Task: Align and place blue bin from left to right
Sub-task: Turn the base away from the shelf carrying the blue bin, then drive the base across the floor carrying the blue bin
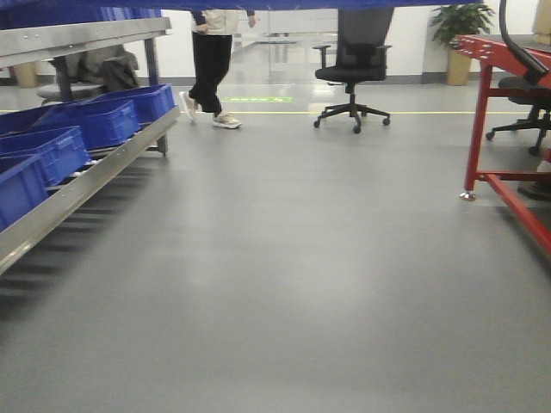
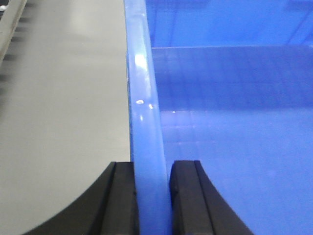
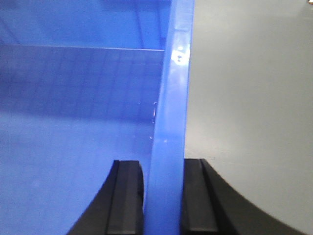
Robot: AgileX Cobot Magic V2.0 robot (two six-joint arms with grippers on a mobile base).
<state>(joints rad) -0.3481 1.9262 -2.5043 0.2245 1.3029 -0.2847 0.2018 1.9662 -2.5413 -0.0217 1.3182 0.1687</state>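
My left pincer [image 2: 152, 196] is clamped on the bin [image 2: 230, 127] at its left rim, one finger inside, one outside. My right pincer [image 3: 164, 196] grips the right rim likewise. The bin spans between them, with the floor [image 2: 63, 122] beyond both walls.

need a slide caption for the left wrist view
Left pincer shut on the rim of the blue bin, grey floor on one side, bin interior on the other.

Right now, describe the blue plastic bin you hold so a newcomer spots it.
Find the sloped metal rack on the left, lined with darker blue plastic crates. The bright blue plastic bin is off it, over grey floor. Only its rims sit clamped in the left gripper and right gripper.
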